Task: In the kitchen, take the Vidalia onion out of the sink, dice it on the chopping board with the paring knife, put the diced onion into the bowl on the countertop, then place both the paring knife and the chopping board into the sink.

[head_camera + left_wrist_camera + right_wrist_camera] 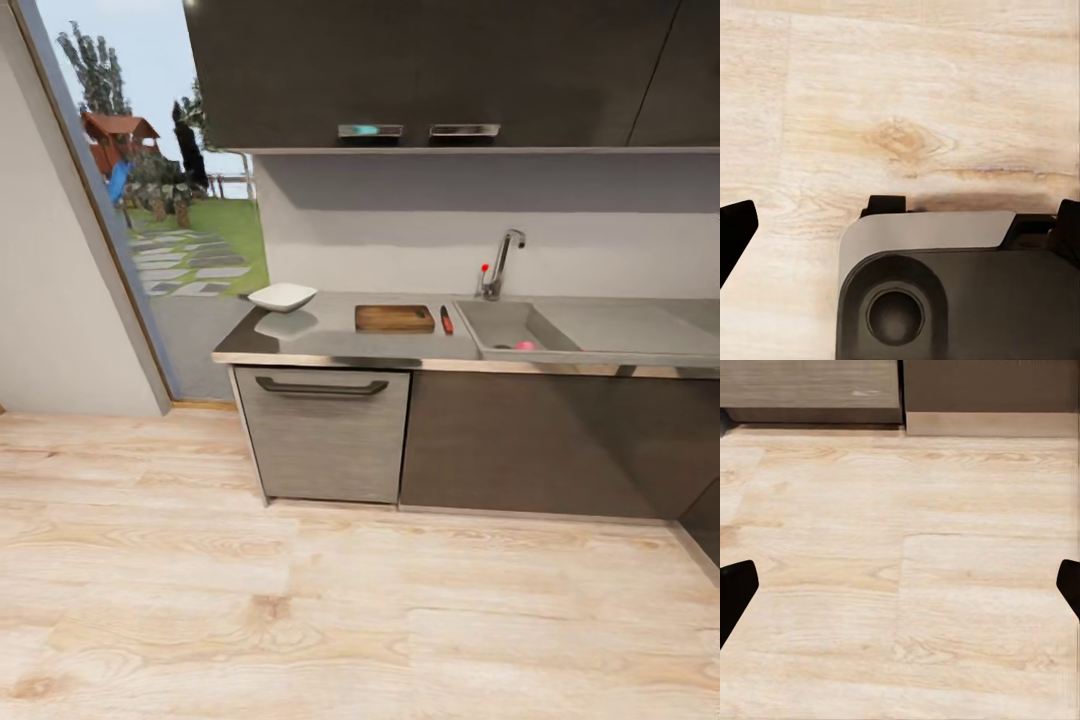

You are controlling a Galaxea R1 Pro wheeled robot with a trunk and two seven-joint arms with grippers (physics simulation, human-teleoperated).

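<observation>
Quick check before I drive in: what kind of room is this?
A home kitchen, by the look of it: a sink with a faucet in the countertop, and a chopping board by a paring knife.

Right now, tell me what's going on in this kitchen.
Nothing is being handled yet. The robot stands back from the countertop, both wrist cameras facing the wooden floor. Its left gripper and right gripper are open and empty. On the countertop sit the bowl, the chopping board and, just beside it, the paring knife. A small pinkish object, probably the onion, lies in the sink.
</observation>
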